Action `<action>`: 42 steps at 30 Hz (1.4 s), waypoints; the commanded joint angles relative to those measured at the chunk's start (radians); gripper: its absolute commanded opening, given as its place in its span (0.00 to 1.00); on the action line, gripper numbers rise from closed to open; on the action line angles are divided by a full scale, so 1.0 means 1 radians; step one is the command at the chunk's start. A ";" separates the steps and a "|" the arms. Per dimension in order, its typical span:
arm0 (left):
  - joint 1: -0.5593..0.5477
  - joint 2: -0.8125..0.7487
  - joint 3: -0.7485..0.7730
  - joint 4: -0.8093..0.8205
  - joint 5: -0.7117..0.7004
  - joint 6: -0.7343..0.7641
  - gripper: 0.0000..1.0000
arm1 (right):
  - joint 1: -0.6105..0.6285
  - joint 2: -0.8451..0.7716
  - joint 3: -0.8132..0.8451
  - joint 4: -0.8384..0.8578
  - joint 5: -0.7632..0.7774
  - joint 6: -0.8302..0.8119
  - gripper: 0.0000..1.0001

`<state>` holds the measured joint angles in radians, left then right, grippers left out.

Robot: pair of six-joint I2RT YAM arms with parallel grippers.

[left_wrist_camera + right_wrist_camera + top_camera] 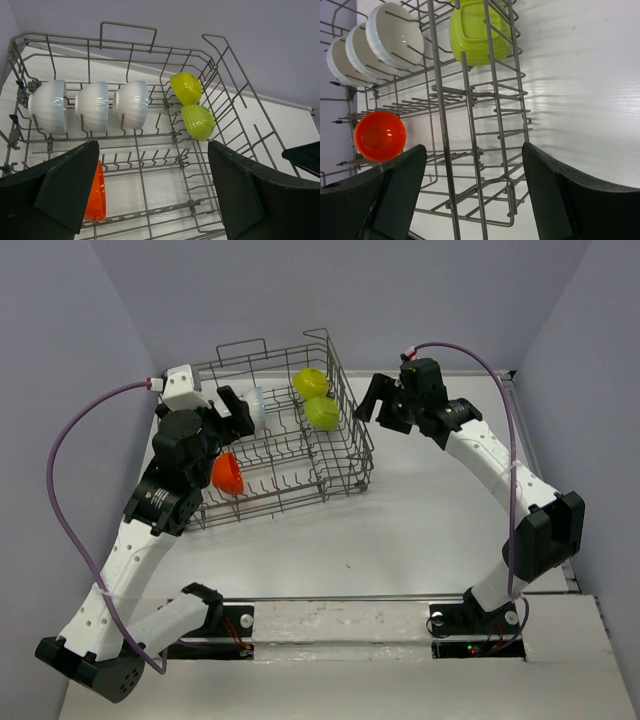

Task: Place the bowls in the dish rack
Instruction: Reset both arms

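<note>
The grey wire dish rack (352, 436) stands at the back of the table. Three white bowls (93, 106) stand on edge in its rear row. Beside them are a yellow bowl (186, 87) and a green bowl (198, 121). An orange bowl (96, 197) leans on the tines at the near left. My left gripper (233, 412) hovers open over the rack's left part, holding nothing. My right gripper (380, 405) is open and empty just outside the rack's right wall (440, 100), facing the green bowl (477, 32) and the orange bowl (379, 135).
The rack's near right part holds no bowls. White tabletop (430, 520) stretches to the right of and in front of the rack. Grey walls close in the back and both sides. A purple cable (60, 470) loops off the left arm.
</note>
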<state>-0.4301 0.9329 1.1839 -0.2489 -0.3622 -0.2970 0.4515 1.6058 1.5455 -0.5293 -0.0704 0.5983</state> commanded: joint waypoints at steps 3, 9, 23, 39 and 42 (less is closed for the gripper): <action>0.005 -0.016 -0.018 0.065 -0.003 0.007 0.99 | -0.005 -0.044 0.047 0.063 -0.057 -0.022 0.90; 0.007 -0.017 -0.017 0.063 -0.001 0.007 0.99 | -0.005 -0.084 0.036 0.110 -0.086 -0.035 1.00; 0.005 -0.009 0.034 0.071 0.143 -0.011 0.99 | -0.005 -0.357 -0.044 0.124 0.047 -0.020 1.00; 0.002 0.003 0.069 0.102 0.304 -0.021 0.99 | -0.005 -0.722 -0.174 0.052 0.274 -0.074 1.00; 0.001 -0.009 0.051 0.117 0.301 -0.021 0.99 | -0.005 -0.719 -0.194 0.054 0.277 -0.084 1.00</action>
<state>-0.4301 0.9413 1.2045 -0.2043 -0.0830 -0.3130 0.4511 0.8654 1.3842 -0.4664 0.1635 0.5457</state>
